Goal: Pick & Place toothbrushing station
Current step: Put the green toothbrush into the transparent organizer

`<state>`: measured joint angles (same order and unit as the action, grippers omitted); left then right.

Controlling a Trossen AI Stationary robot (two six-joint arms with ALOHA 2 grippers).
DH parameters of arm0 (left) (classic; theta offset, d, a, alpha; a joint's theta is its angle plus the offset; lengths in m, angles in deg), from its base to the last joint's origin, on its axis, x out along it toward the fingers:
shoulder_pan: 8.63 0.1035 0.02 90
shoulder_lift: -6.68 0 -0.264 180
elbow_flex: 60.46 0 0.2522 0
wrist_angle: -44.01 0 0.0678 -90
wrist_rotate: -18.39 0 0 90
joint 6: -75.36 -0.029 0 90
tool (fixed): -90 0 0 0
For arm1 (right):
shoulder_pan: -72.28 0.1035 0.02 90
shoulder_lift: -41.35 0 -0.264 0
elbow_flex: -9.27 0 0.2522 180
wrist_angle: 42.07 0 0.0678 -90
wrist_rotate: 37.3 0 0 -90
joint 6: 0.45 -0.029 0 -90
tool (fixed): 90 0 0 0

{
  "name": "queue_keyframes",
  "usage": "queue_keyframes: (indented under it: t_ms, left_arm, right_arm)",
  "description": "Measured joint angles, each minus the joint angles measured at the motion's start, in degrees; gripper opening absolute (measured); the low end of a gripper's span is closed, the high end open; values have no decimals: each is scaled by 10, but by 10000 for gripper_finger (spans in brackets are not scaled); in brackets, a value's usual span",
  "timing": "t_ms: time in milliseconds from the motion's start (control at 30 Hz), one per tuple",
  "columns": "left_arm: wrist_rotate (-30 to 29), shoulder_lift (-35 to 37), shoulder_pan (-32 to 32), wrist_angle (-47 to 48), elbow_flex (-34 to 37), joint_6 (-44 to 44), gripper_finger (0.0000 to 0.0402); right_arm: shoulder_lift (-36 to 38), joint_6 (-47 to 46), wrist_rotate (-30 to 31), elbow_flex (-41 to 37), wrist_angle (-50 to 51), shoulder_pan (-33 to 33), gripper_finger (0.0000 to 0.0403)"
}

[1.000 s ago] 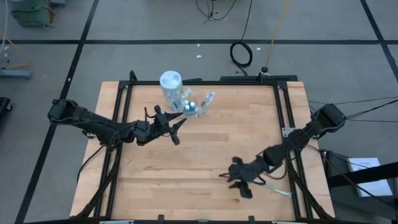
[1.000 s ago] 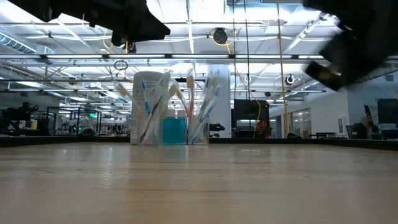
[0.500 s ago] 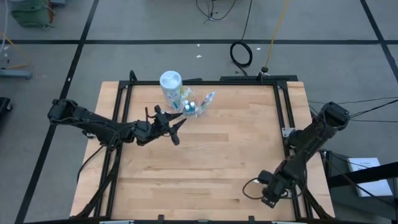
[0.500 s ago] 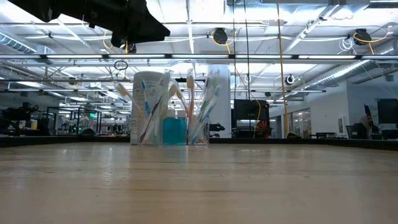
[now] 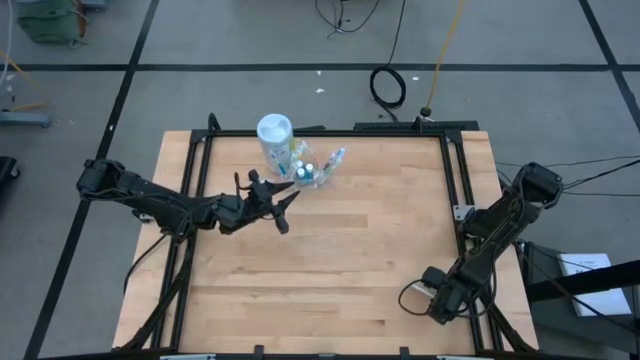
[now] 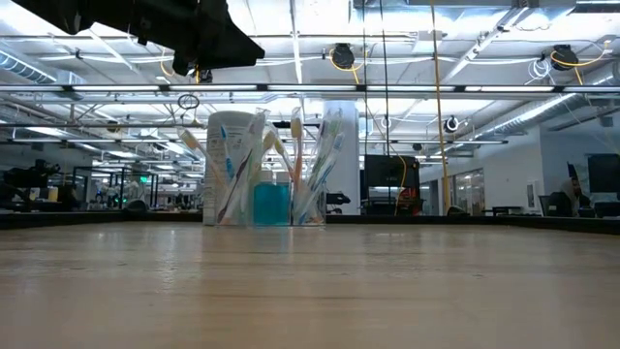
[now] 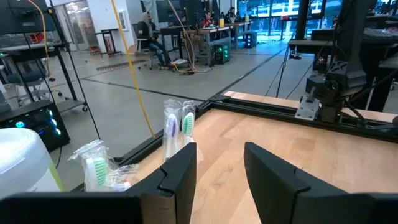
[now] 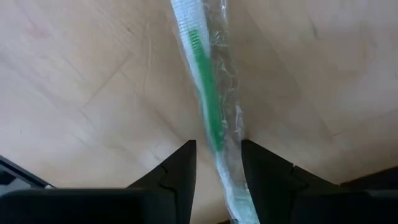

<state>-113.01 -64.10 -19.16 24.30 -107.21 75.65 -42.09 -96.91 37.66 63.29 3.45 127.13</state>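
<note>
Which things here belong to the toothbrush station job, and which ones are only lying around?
Part of the job:
- clear holder with toothbrushes
- wrapped green toothbrush, between the right gripper fingers
- left gripper, beside the holder

Only lying around:
- white canister
- black cable coil on the floor

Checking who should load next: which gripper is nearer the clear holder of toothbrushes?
Left. The left gripper hovers just beside the clear holder; the right gripper is far off, over a wrapped green toothbrush.

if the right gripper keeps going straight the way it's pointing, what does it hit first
Most likely the wrapped green toothbrush, which lies on the wooden table running between the open fingers of the right gripper. Depth is unclear, so contact can't be judged.
</note>
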Motion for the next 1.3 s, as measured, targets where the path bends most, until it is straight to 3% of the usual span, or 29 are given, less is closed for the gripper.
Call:
queue_keyframes:
  t_ms: [100,233,367,600,800,867,933,1033,1100,1300]
  left_arm:
    - [0,0,0,4,0,0,141]
    - [0,0,0,7,0,8,141]
    - [0,0,0,8,0,19,141]
    - [0,0,0,8,0,25,141]
    - [0,0,0,7,0,32,140]
    - [25,0,0,7,0,21,140]
    - [100,0,0,6,0,-30,140]
    - [242,-9,-11,-18,0,-101,140]
    - [296,-28,-28,-55,0,-139,140]
    - [309,-129,-88,-108,-32,-285,140]
  right_arm:
    - [0,12,7,-4,-3,0,115]
    - [0,53,13,-5,-5,-1,67]
    - [-1,114,75,-5,-77,0,13]
    - [-4,310,216,-8,-258,-15,15]
    - [8,389,365,-8,-381,-70,9]
    - [17,383,414,-7,-410,-96,15]
    - [27,373,437,-7,-417,-127,17]
    - [37,371,421,-11,-423,-181,16]
    - [38,353,381,-24,-450,-219,15]
    - [38,210,249,-76,-581,-313,15]
